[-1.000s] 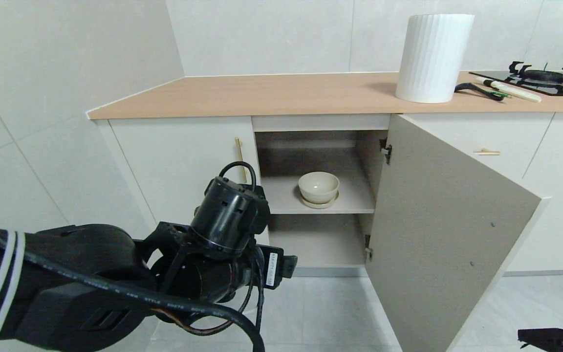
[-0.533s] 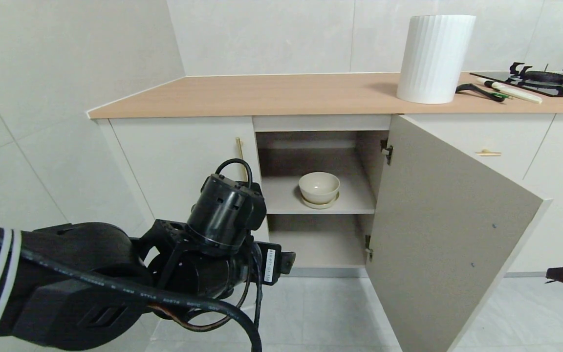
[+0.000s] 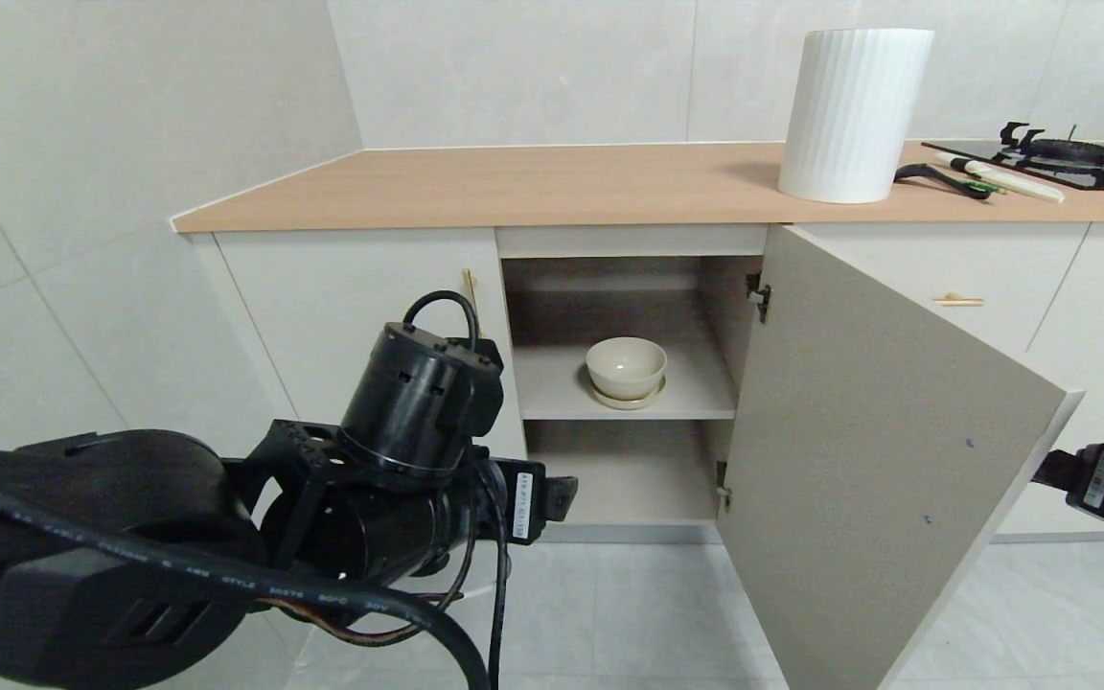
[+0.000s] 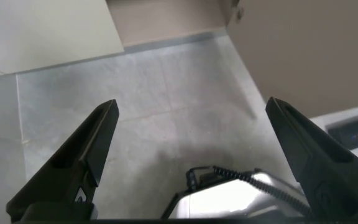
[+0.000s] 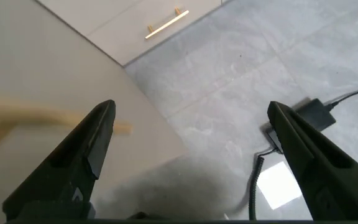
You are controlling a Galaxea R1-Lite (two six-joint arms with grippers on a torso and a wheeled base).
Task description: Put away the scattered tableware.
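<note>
Right tool point(image 5: 190, 118) gapes wide, empty, close to the outer face of the open cabinet door point(image 3: 878, 431). Left tool point(image 4: 191, 109), equally spread and empty, hangs over the floor point(image 4: 166, 137) on the door's inner side. Bowl point(image 3: 626, 364) sits on the shelf point(image 3: 696, 383) beside the door's hinges. A careless push might swing the door into the left arm point(image 3: 226, 537). Door handle point(image 5: 42, 117) is a blur; utensils point(image 3: 974, 179) on the surface point(image 3: 514, 182) above are hard to identify.

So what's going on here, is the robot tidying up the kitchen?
The cabinet door stands open, and a bowl sits on a plate on the upper shelf inside. Both grippers are open and empty: the left gripper hangs over the floor, the right gripper by the door's outer face. Utensils lie on the counter.
</note>
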